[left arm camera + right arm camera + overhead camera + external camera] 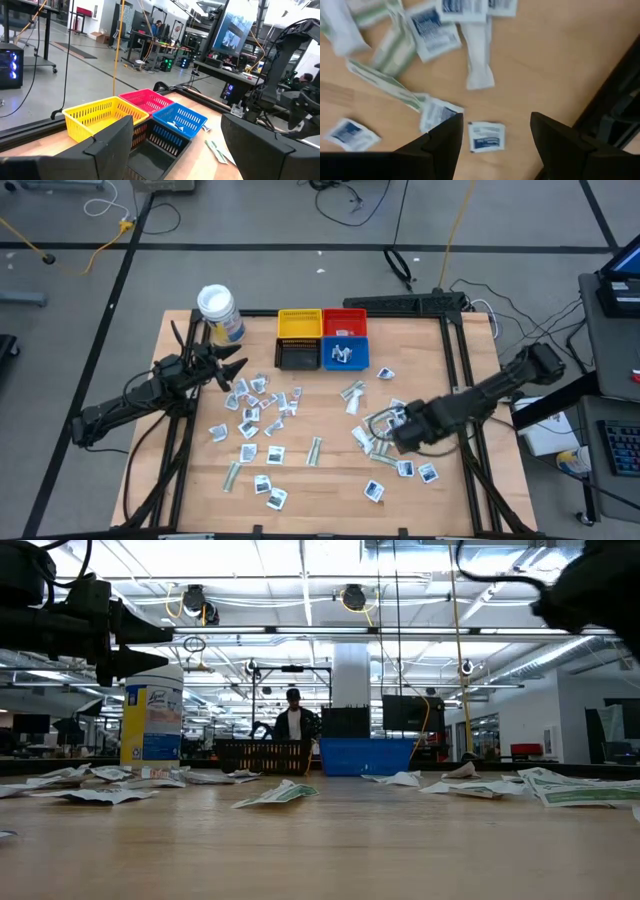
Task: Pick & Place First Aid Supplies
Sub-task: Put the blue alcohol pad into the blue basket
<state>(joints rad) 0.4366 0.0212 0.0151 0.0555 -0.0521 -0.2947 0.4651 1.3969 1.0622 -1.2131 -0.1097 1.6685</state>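
The wooden table [330, 470] carries four small bins [322, 339] at its far edge — first aid packets [262, 416] lie scattered nearer. The left gripper [236, 372] hovers open, empty, near the white-lidded jar [219, 314]. The right gripper [384, 427] hangs open and empty above right-side packets [487, 136].

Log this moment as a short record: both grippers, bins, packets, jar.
left gripper: open, empty, raised beside the jar
right gripper: open, empty, over packets near the table's right edge
bins: yellow bin, red bin, black bin, blue bin, in a square block
blue bin contents: a few packets
packets: most scattered loose on the table
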